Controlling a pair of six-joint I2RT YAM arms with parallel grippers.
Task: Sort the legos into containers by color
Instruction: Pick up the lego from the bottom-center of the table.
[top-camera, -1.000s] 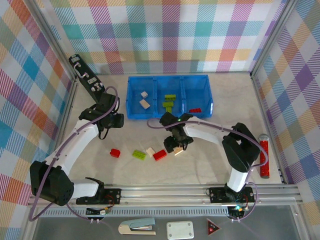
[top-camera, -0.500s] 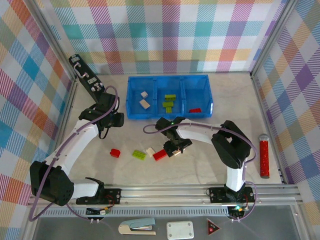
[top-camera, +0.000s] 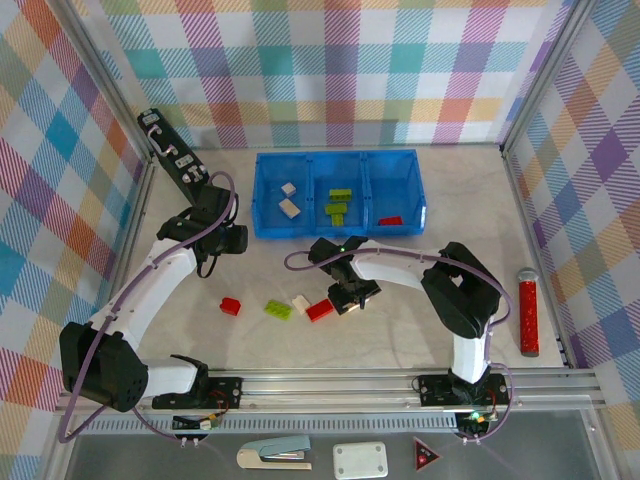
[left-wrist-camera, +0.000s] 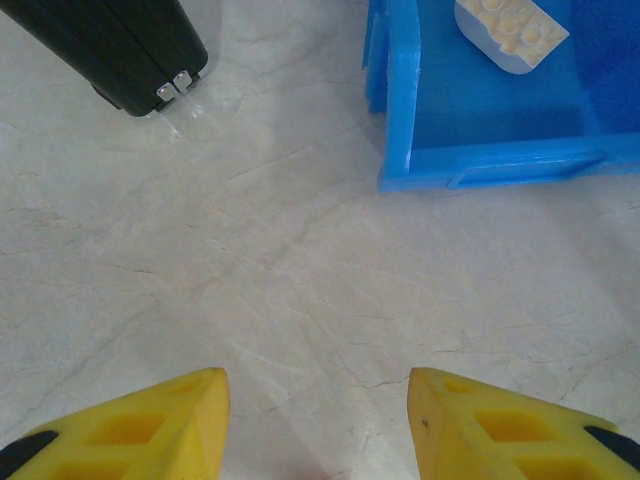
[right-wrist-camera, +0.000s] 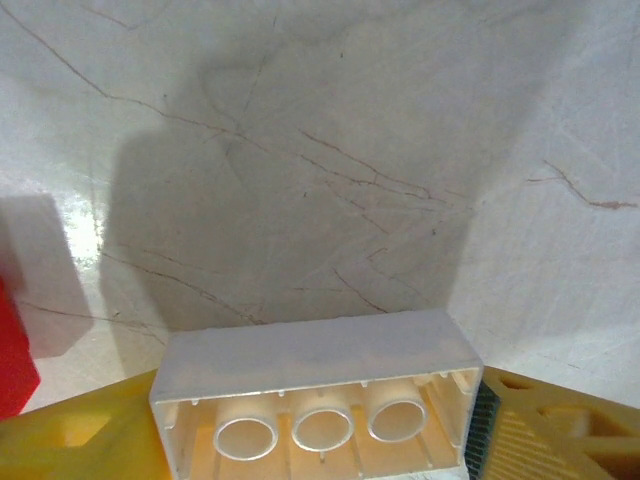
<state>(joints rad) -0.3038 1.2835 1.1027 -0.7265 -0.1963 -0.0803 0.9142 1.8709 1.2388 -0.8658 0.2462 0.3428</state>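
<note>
The blue tray (top-camera: 262, 198) stands at the back with three compartments: two cream bricks (top-camera: 289, 207) in the left one, green bricks (top-camera: 338, 205) in the middle, one red brick (top-camera: 390, 220) in the right. My right gripper (top-camera: 349, 297) is low over the table, closing on a cream brick (right-wrist-camera: 315, 385) whose hollow underside faces the wrist camera, between the yellow fingers (right-wrist-camera: 560, 425). Loose on the table lie a red brick (top-camera: 231, 306), a green brick (top-camera: 278, 310), a cream brick (top-camera: 300, 303) and a red brick (top-camera: 320, 310). My left gripper (left-wrist-camera: 318, 400) is open over bare table near the tray's left front corner (left-wrist-camera: 400, 150).
A black rectangular device (top-camera: 175, 160) lies along the left wall, near my left gripper (top-camera: 232, 240). A red cylinder (top-camera: 527, 310) lies at the right edge. A stapler (top-camera: 275, 455), a white box (top-camera: 360, 460) and a red triangle (top-camera: 426, 457) sit on the near ledge.
The right arm's elbow has swung left and its gripper has lowered slightly, closing on the cream brick. The left arm has not moved.
</note>
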